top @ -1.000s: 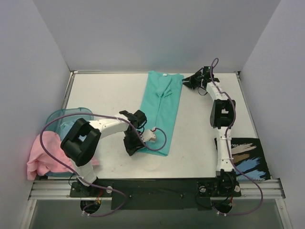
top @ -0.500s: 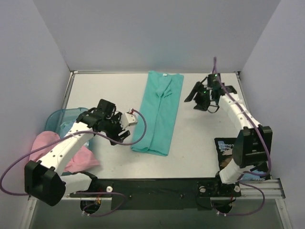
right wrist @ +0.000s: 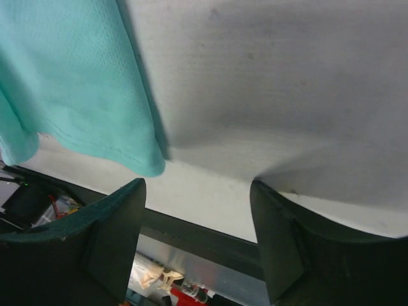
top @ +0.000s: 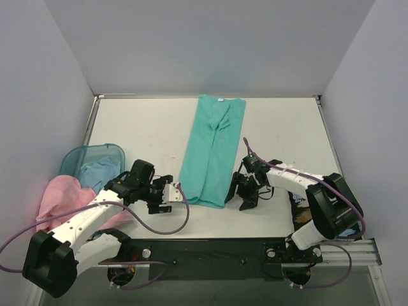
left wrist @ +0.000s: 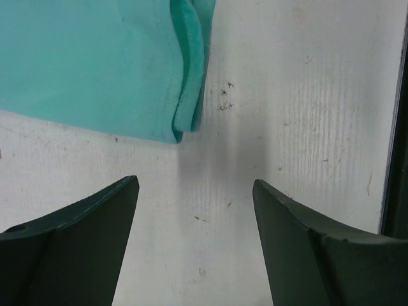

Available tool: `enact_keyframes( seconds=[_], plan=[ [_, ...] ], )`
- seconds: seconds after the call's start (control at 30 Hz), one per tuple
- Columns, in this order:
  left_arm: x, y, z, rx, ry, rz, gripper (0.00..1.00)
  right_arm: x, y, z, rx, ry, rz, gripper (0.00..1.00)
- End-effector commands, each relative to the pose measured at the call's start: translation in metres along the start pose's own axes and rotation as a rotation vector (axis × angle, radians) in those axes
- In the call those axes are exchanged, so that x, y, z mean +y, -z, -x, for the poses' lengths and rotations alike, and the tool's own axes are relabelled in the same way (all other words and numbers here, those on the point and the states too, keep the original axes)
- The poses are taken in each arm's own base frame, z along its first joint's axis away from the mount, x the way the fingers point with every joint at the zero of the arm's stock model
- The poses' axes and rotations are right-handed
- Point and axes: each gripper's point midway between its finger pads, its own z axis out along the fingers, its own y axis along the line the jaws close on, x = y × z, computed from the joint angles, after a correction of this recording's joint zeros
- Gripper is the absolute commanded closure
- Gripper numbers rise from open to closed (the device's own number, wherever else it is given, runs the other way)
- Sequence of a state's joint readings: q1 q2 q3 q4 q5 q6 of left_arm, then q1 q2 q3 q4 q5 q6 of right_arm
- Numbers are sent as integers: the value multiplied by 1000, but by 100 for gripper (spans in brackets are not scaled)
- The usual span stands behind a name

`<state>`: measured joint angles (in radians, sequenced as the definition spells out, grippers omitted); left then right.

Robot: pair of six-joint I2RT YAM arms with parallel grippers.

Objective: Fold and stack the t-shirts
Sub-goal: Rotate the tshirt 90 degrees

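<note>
Showing a teal shirt [top: 212, 150] lying down the middle of the table [top: 140, 127], already narrowed into a long strip. Flanking its near hem with the left gripper [top: 164, 196] and right gripper [top: 241, 194], both with fingers spread wide, gripping nothing. Leaving the pink shirt [top: 57, 204] crumpled over a blue tub [top: 89, 156] at the left edge. Judging roughly a third done: crosswise folds, pink shirt and stacking all remaining.

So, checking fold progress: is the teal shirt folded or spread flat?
Partly folded: the teal shirt lies as a narrow lengthwise strip, and doubled layers show at its near corner.
</note>
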<state>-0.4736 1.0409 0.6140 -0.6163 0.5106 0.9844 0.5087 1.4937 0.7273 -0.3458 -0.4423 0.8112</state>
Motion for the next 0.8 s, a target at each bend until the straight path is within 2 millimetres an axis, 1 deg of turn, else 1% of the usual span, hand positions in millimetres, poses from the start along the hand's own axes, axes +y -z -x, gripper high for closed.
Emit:
enact_keyframes(
  seconds=[0.0,0.03,0.1,0.13,0.17,0.2,0.23,0.27,0.3,0.33,0.37,0.4,0.43,0.47,0.5,0.53,0.57,0.6,0.63,0.67,0.7,0.73,0.77],
  plan=[
    [7,-1,16,-78,-176,41,17,30,-20,6,25,-69,115,40],
    [8,1,15,-72,-186,52,17,30,-27,7,40,-76,109,41],
    [2,1,8,-48,-218,39,17,36,-30,10,39,-77,109,43],
    [0,1,6,-42,-265,29,17,40,-29,13,29,-89,121,46],
    [1,2,7,-40,-287,43,17,42,-28,17,15,-90,127,47],
    [4,2,9,-45,-300,62,17,46,-27,21,4,-93,131,54],
    [6,2,10,-42,-312,67,16,46,-27,22,5,-99,126,60],
    [7,2,12,-45,-323,68,16,50,-25,24,8,-98,136,71],
    [7,2,15,-48,-330,66,16,50,-25,24,16,-102,138,74],
    [7,2,17,-50,-337,63,16,49,-24,23,20,-103,143,85],
    [3,1,18,-49,-365,40,15,46,-22,20,22,-101,141,95],
    [0,-1,17,-46,-380,22,15,41,-20,20,14,-92,127,100],
    [-10,-4,13,-34,-435,-24,14,36,-15,17,15,-88,113,100],
    [-14,-6,11,-25,-458,-43,14,30,-9,15,10,-77,100,100],
    [-18,-10,10,-27,-484,-59,15,25,-8,11,23,-78,96,100],
    [-20,-13,11,-28,-499,-67,14,21,-4,10,23,-77,101,100],
    [-19,-15,12,-33,-506,-64,14,15,-4,3,50,-83,104,100],
    [-20,-19,15,-41,-516,-71,13,8,0,0,56,-86,102,100],
    [-16,-20,20,-56,-522,-52,9,-2,-2,-8,78,-76,89,100],
    [-17,-23,25,-69,-522,-59,8,-10,1,-12,87,-80,77,100],
    [-13,-25,30,-80,-531,-48,7,-20,1,-19,104,-70,62,100],
    [-14,-27,36,-94,-555,-54,7,-30,1,-27,120,-79,44,100],
    [-15,-29,39,-97,-580,-66,7,-32,2,-29,122,-78,47,100]
  ],
)
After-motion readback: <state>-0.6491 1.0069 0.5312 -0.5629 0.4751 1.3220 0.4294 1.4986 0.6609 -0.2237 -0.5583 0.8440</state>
